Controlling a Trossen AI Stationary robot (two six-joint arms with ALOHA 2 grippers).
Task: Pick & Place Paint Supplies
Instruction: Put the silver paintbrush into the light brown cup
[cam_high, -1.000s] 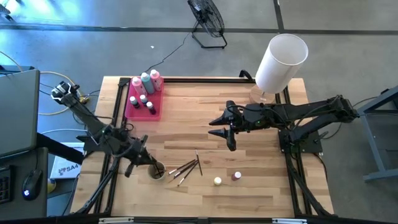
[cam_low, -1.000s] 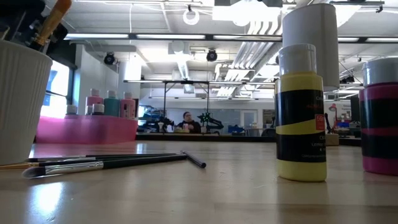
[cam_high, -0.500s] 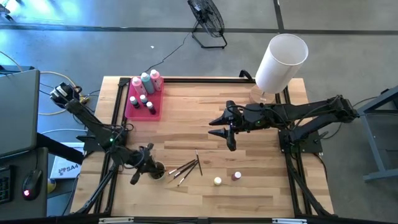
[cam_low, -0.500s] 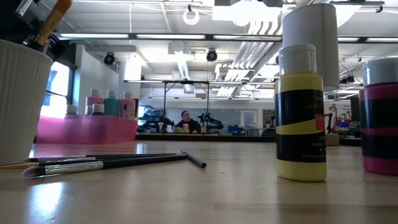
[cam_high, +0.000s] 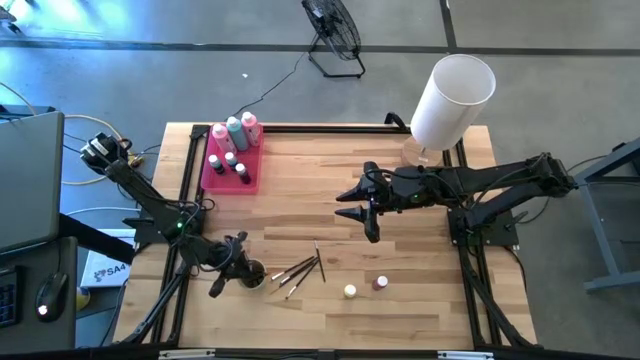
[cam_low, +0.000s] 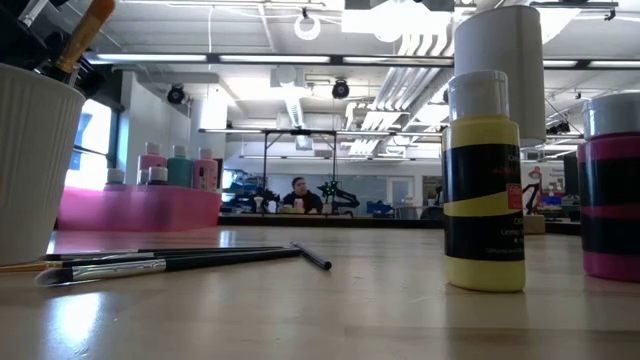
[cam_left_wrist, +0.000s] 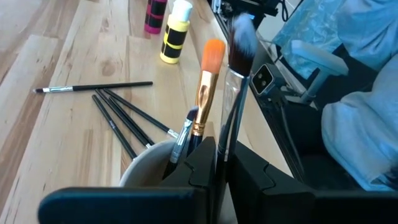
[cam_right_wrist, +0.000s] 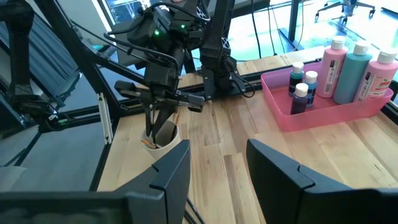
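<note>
Pinching a grey-tipped brush (cam_left_wrist: 235, 68) upright, bristles up, the left gripper (cam_left_wrist: 221, 163) hovers over the white cup (cam_right_wrist: 161, 138); right gripper (cam_right_wrist: 217, 163) is partly open, idle.

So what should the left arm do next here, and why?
Probably open the fingers and lift clear: the left gripper pinches the grey-tipped brush, which already appears to stand in the white cup; more brushes lie loose on the table.

white cup (cam_low: 30, 160) cut off by frame edge
</note>
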